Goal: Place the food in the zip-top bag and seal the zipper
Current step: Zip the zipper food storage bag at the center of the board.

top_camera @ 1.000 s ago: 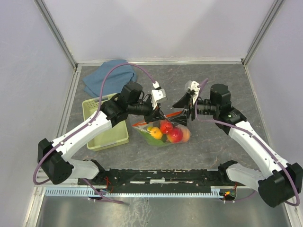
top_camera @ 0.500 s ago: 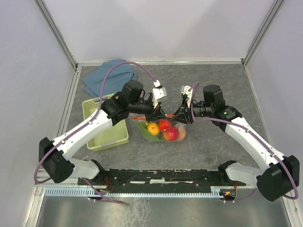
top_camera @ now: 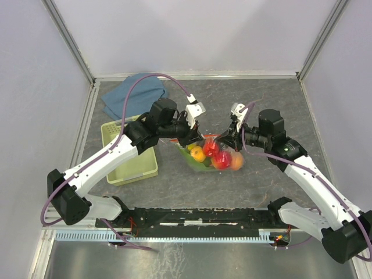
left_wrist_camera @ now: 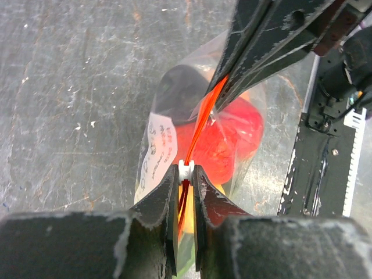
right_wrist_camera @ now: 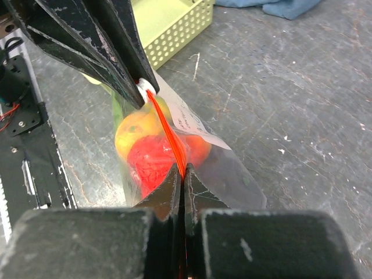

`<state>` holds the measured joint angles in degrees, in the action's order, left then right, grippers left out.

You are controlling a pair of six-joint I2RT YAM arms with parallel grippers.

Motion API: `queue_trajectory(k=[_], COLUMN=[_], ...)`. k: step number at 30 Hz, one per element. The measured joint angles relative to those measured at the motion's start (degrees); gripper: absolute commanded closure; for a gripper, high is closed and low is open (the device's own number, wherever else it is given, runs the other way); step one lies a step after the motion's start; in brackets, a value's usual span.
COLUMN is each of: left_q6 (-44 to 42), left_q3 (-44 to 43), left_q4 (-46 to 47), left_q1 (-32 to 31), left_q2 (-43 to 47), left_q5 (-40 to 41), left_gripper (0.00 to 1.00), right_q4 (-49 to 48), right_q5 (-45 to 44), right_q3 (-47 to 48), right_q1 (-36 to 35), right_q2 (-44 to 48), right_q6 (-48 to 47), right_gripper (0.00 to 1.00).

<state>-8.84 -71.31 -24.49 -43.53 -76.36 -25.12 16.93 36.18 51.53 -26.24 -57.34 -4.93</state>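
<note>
Clear plastic zip-top bag (top_camera: 216,158) with coloured toy fruit (right_wrist_camera: 148,156) is hanging between the arms above the grey table (top_camera: 279,104). The left gripper (left_wrist_camera: 185,174) is clamping the white slider (left_wrist_camera: 185,169); the right gripper (right_wrist_camera: 180,174) is pinching the red-orange zipper strip (right_wrist_camera: 167,135). Judgement: the strip wants holding taut, the slider drawn straight along it.

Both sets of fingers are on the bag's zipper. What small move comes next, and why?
Probably draw the left fingers, pinching the white slider, along the zipper away from the right fingers, which clamp its end taut. The food sits inside the bag, so only sealing appears left.
</note>
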Motion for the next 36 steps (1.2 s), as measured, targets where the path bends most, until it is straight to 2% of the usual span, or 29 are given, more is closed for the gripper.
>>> queue_trajectory(k=[7, 17, 25, 36], left_q6=[2.0, 2.2, 2.2, 3.7], left_q3=[-0.1, 1.9, 5.1, 8.0], left_q4=[-3.6, -9.0, -11.0, -8.0], left_q1=[-0.1, 0.4, 2.6, 3.3], left_q2=[0.2, 5.0, 7.9, 10.0], left_q5=[7.5, 15.5, 18.0, 19.2], left_gripper=[0.97, 0.97, 0.97, 0.97], right_q4=[0.3, -0.7, -0.7, -1.2], right_q5=[-6.8, -11.2, -12.9, -12.9], right_q3=[-1.1, -2.5, -2.7, -2.7], right_q1=[0.0, 0.0, 0.0, -0.3], right_q2=[2.5, 4.9, 4.9, 4.8], right_q6=[2.1, 3.1, 3.6, 3.8], right_gripper=[0.98, 0.98, 0.98, 0.98])
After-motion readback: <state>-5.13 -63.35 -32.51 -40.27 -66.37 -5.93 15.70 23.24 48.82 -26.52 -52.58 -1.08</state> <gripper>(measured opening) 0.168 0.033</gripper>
